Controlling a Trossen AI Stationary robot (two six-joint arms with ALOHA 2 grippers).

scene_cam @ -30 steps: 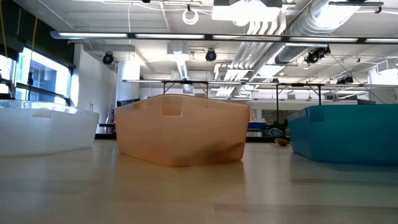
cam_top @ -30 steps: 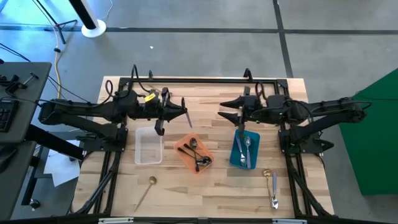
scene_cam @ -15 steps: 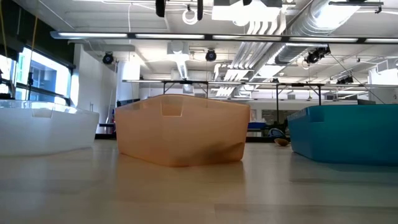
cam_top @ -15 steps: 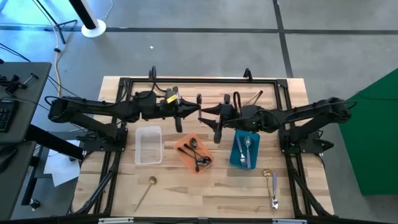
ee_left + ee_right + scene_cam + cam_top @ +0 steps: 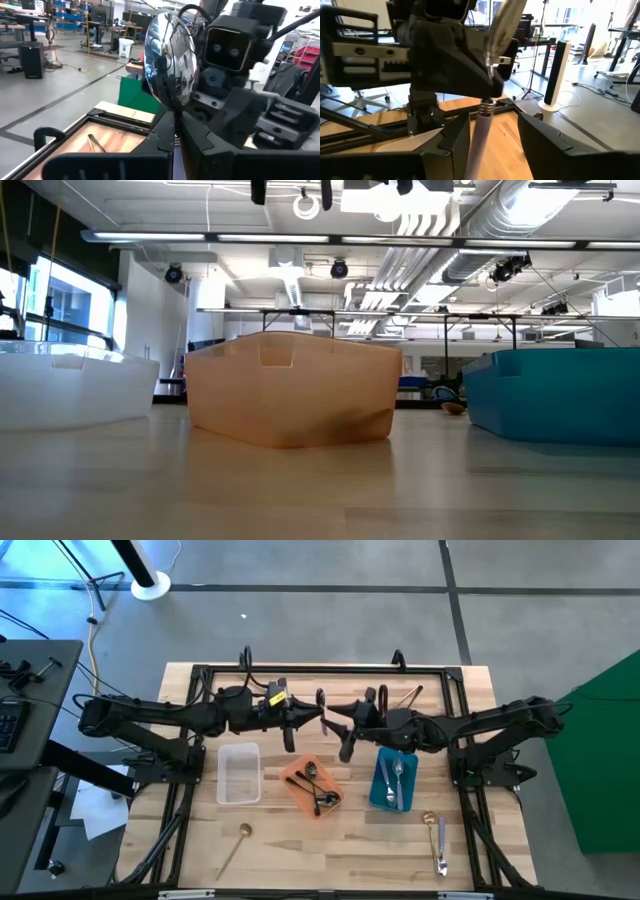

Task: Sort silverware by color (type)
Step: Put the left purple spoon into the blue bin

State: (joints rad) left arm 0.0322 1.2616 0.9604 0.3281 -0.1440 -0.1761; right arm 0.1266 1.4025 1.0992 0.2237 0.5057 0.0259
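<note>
Above the desk, the left end effector clamps a lilac-handled spoon; the right end effector, fingers partly open, straddles its handle.

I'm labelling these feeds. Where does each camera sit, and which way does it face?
High: above the table, looking straight down; both arms show, left gripper and right gripper at one spoon.
Low: at table height, looking level across at the clear tray, orange tray and blue tray; only dark gripper tips show, at the top edge.
Left wrist: on the left arm, facing the right arm; own fingers clamp the spoon.
Right wrist: on the right arm, facing the left gripper; own fingers straddle the spoon's lilac handle.
Shared: both wrist views show the spoon.
</note>
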